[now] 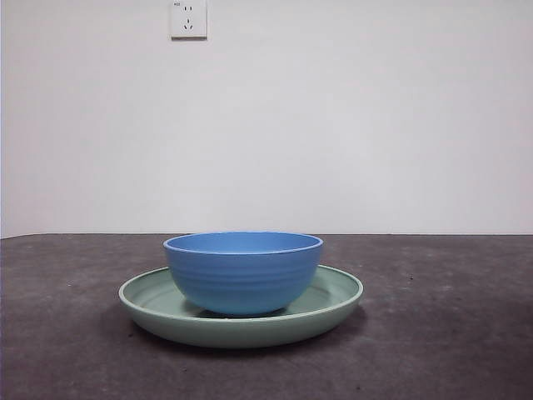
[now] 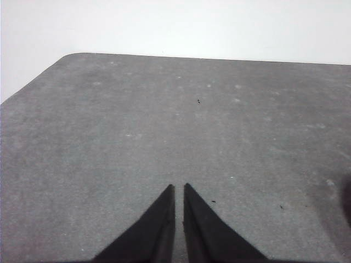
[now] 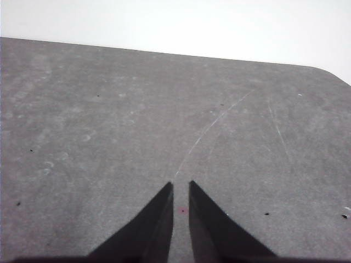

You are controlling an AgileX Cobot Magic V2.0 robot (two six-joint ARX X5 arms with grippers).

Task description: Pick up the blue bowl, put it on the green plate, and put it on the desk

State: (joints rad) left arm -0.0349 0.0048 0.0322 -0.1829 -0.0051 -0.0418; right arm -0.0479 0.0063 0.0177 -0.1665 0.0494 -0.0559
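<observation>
In the front view, the nearest thing was the bare front strip of the desk, a dark grey-brown, slightly speckled matte top that ran back to a pale wall. On it, near the middle of the view, lay the green plate, wide, shallow and pale mint, with faint rings inside its raised rim. The blue bowl stood upright inside the plate, close to its centre, its base resting on the plate's floor. The bowl was narrower than the plate, so a band of green showed on both sides of it. Faint horizontal ridges ran around the bowl's outer wall, and its rim was smooth and level. Nothing touched the bowl or the plate, and no arm showed in this view.

Behind the desk rose the plain white wall, with a white wall socket high up, left of centre.

Each wrist view showed only bare desk and the pale wall beyond it, except for part of a dark object at the right edge of the left one. The left gripper hung above the desk with its two black jaws nearly pressed together, holding nothing. The right gripper did the same, with a narrow gap between its jaw tips and nothing between them.
</observation>
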